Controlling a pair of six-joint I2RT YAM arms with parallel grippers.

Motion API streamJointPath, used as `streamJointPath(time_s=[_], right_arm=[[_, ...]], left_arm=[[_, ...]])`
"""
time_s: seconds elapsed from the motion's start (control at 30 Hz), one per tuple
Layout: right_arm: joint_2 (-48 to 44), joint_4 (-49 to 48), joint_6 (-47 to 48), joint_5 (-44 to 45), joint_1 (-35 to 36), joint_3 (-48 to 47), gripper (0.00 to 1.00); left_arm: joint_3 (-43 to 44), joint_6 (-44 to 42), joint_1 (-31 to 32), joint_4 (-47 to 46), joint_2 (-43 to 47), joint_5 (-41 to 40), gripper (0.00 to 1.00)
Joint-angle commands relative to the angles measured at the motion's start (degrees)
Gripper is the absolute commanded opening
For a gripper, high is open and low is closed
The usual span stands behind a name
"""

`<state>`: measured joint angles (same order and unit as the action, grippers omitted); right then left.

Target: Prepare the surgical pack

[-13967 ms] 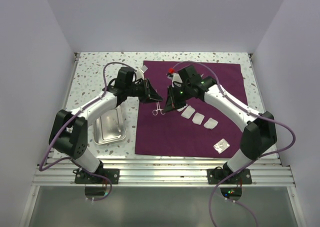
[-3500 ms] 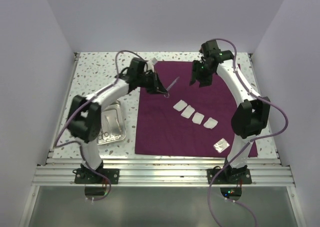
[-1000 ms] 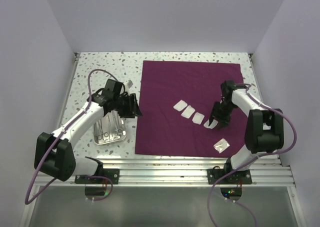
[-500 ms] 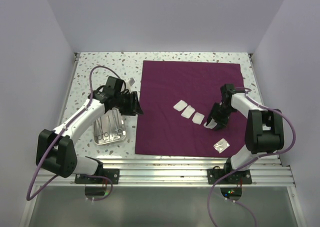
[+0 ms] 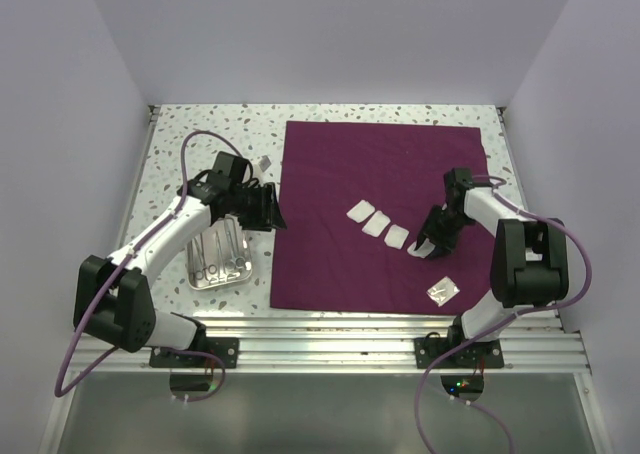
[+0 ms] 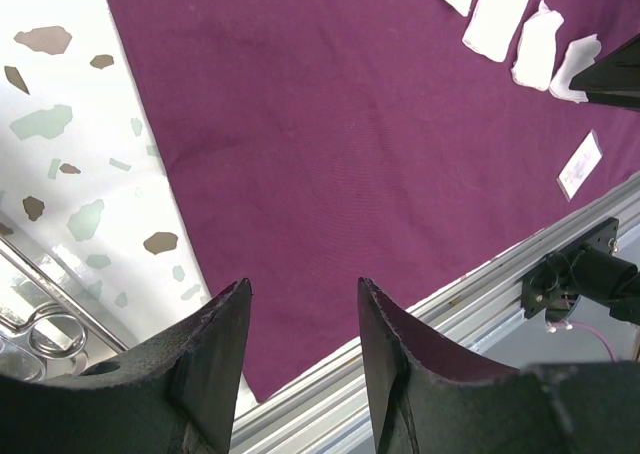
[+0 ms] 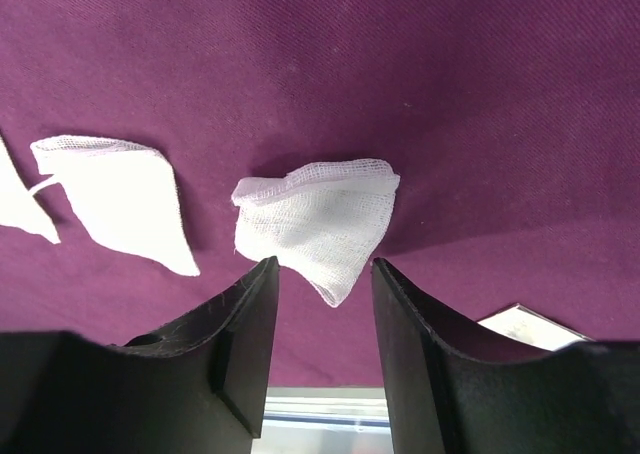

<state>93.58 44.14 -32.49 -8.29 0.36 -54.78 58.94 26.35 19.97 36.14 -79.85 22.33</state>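
The dark purple cloth (image 5: pixel 380 174) of the surgical pack lies flat on the table. Several white gauze squares (image 5: pixel 377 224) sit on it in a slanted row. My right gripper (image 5: pixel 425 244) hangs low over the rightmost gauze (image 7: pixel 318 224), open (image 7: pixel 322 269), with the gauze's corner between the fingertips and touching neither. My left gripper (image 5: pixel 270 214) is open (image 6: pixel 302 292) and empty over the cloth's left edge (image 6: pixel 330 124). The steel tray (image 5: pixel 238 236) with silver scissor-like instruments (image 5: pixel 212 266) sits left of the cloth.
A small clear packet (image 5: pixel 441 291) lies on the cloth near its front right corner. A small white piece (image 5: pixel 263 163) sits on my left gripper's wrist. The aluminium rail (image 5: pixel 320 349) runs along the near edge. Walls close in the sides.
My left gripper has moved toward the tray to the cloth's left edge. My right gripper has moved down to the rightmost gauze.
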Motion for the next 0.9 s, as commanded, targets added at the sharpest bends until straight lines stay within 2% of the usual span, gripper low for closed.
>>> streamJointPath(time_s=[0.0, 0.23, 0.33, 0.63, 0.87], right_arm=[[-0.9, -0.6, -1.0, 1.4, -0.2, 0.5, 0.46], [-1.0, -1.2, -1.3, 1.6, -0.2, 2.0, 0.44], [-1.3, -1.9, -1.5, 1.7, -0.2, 2.7, 0.38], [-1.2, -2.4, -1.4, 2.8, -0.2, 1.7, 0.33], [-1.3, -2.0, -0.6, 4.0, -0.2, -0.1, 0.2]], left_arm=[[2.1, -1.2, 0.2, 0.5, -0.5, 0.9, 0.5], [1.9, -1.0, 0.2, 0.4, -0.5, 1.1, 0.5], [1.8, -1.0, 0.2, 0.4, -0.2, 1.1, 0.5], [1.5, -0.9, 0.2, 0.4, 0.1, 1.4, 0.5], [0.7, -0.4, 0.2, -0.2, 0.7, 1.7, 0.5]])
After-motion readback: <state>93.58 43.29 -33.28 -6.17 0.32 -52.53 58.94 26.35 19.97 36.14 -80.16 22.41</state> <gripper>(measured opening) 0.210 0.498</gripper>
